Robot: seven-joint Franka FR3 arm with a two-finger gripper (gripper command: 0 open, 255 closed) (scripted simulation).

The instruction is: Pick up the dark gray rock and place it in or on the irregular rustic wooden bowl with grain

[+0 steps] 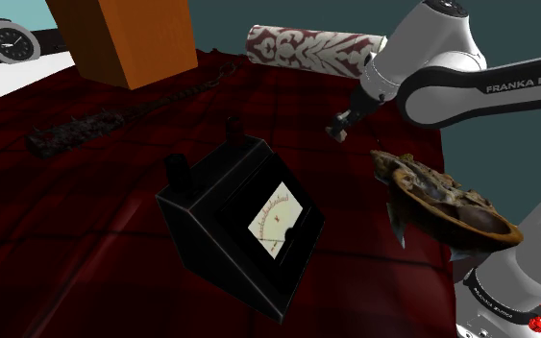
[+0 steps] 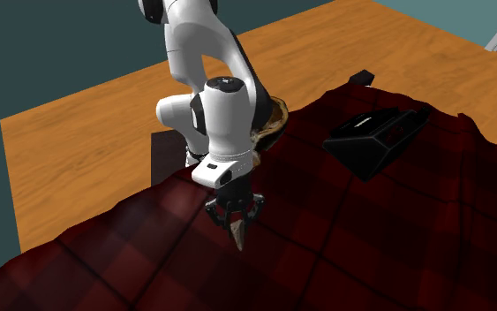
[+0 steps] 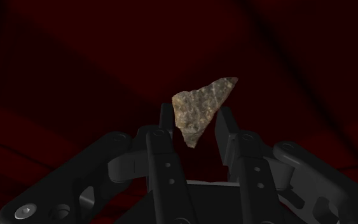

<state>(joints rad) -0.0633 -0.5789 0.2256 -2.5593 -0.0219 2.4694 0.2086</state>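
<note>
Dark red plaid cloth [image 2: 396, 238] below; gripper [image 2: 236, 216] clasps the rock [image 3: 201, 108] (tan-grey), long axis vertical, tip downward.

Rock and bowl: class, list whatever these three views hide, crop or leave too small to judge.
- Wrist view: the fingers overlap the rock at its sides, hiding the contact faces.
- Shoulder view: the rock at the gripper is too small to make out.
- Second exterior view: the arm hides most of the bowl; only rim shows.
- Shoulder view: the top edge cuts off the orange box.
</note>
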